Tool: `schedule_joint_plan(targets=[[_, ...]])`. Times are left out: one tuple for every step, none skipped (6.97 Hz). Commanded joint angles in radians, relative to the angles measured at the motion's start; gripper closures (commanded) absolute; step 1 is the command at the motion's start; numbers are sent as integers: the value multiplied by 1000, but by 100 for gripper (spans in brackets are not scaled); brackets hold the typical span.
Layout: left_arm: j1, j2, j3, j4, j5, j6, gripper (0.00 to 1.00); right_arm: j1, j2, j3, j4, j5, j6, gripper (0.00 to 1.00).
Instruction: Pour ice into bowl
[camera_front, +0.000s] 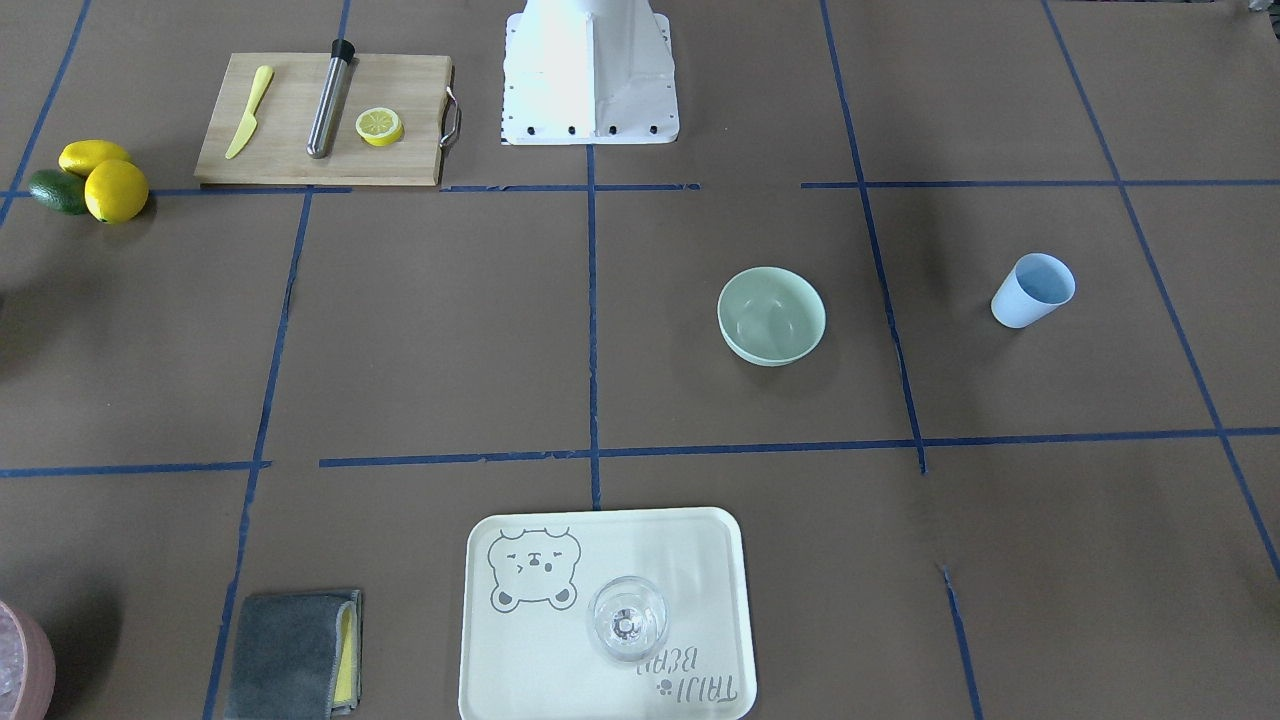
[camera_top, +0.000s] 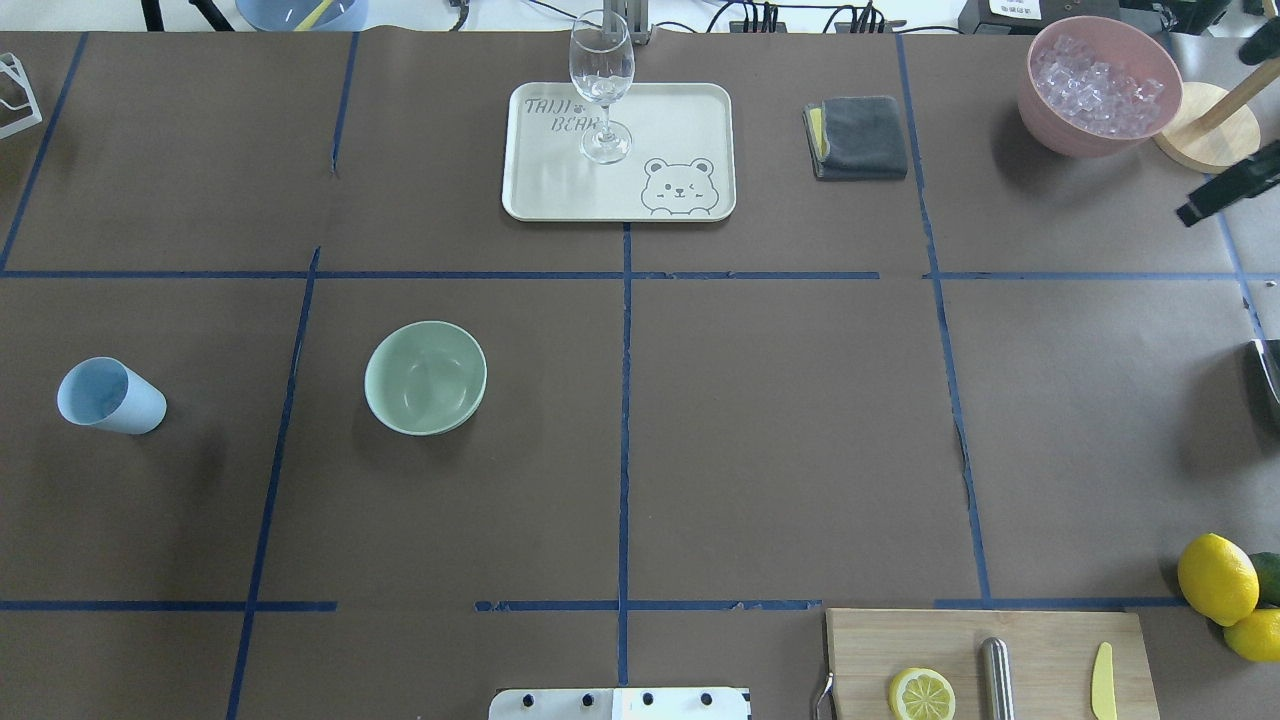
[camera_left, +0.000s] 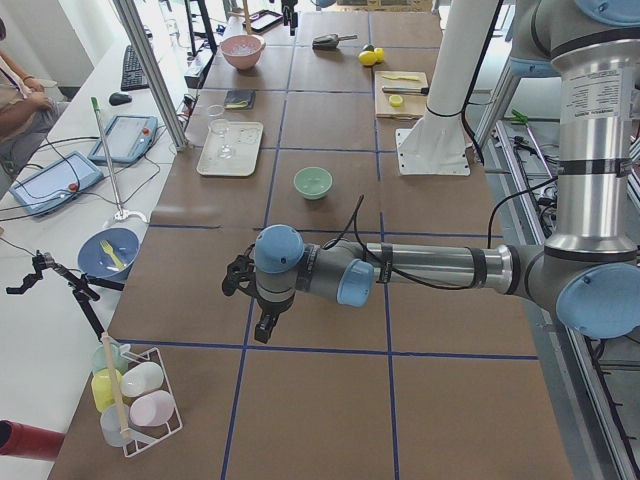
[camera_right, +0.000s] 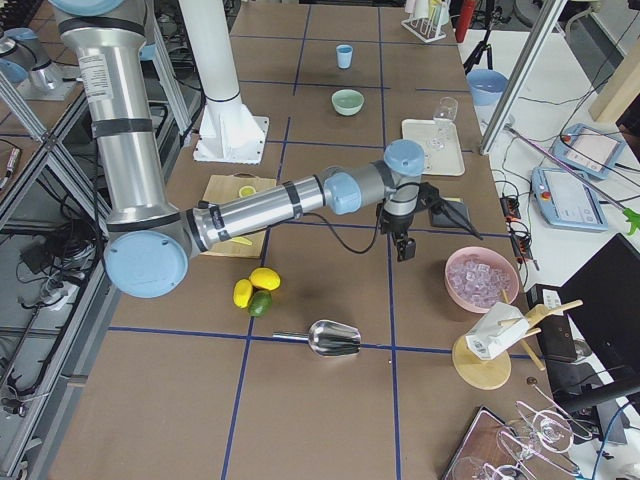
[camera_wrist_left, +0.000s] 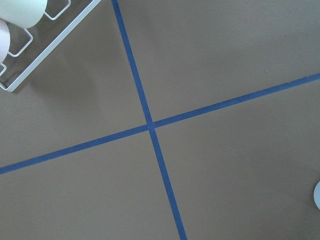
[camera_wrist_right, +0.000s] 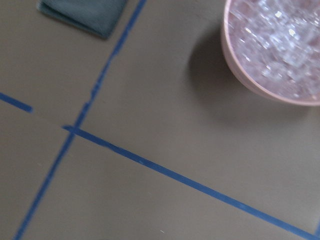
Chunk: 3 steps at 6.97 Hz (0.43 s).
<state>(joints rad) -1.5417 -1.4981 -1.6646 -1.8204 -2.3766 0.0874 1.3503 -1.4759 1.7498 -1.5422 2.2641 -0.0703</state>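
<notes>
The pale mint-green bowl (camera_top: 426, 377) (camera_front: 771, 315) stands upright left of the table's middle. A light blue cup (camera_top: 108, 396) (camera_front: 1034, 290) stands further out to the left, apart from the bowl. I cannot make out ice in either. My left gripper (camera_left: 263, 328) hangs pointing down over the table on the near side of the bowl (camera_left: 312, 182), away from it; I cannot tell if it is open or shut. My right gripper (camera_right: 403, 248) hovers between the grey cloth and the pink bowl, far from the mint bowl (camera_right: 348, 101); it is open.
A pink bowl (camera_top: 1100, 85) of whitish ice sits at the far right. A wine glass (camera_top: 601, 90) stands on a cream tray (camera_top: 560, 185), with a grey cloth (camera_top: 857, 137) beside it. A cutting board (camera_top: 1040, 650), lemons (camera_top: 1215, 578), a metal scoop (camera_right: 330, 338) and a wire rack (camera_left: 140, 400) lie around the edges.
</notes>
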Motion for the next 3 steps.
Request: schedule_joint_plan(targets=[[0,-14,-7,-19,1,0,0,154,-200,-1,2,0,-129,0],[0,-52,8,-98,-1,-2,0,191,-257,5,2,11,-126,0],[0,-65,3,-137,-9,0,0,204,-267,13,2,52,-120,0]])
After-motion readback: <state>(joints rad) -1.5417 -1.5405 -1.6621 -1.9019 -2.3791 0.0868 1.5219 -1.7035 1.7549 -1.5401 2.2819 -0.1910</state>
